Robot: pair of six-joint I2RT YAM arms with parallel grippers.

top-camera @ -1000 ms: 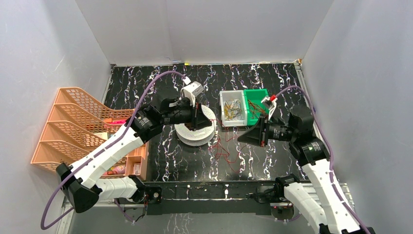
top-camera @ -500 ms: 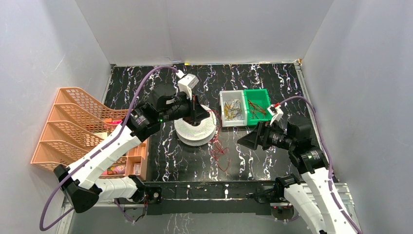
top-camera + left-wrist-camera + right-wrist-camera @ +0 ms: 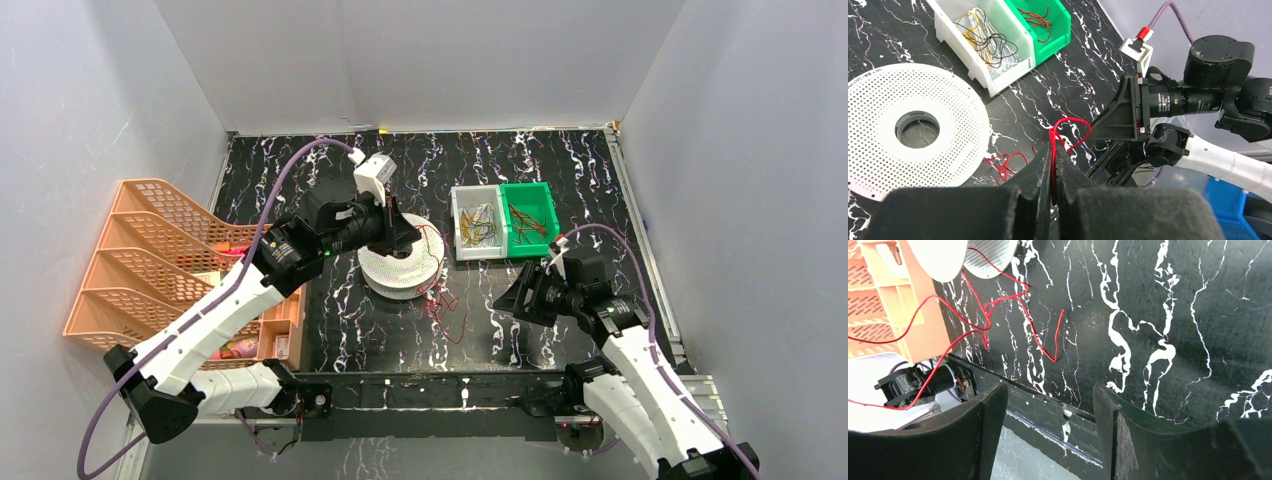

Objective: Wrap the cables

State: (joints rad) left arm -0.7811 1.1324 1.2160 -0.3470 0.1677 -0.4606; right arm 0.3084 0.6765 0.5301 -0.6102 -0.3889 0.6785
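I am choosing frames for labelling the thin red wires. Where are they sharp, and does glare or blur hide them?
Top view: even light, no glare, but the red wires look faint on the white-veined table. Left wrist view: sharp where the left gripper pinches them; its fingers are dark, soft. Right wrist view: wires sharp; the open right gripper shows only as dark shapes.

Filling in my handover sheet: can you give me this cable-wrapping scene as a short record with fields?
left gripper: shut on a loop of the red cables
right gripper: open, holding nothing, above the table
slack: tangled on the table beside the white spool
bins: white bin and green bin, side by side
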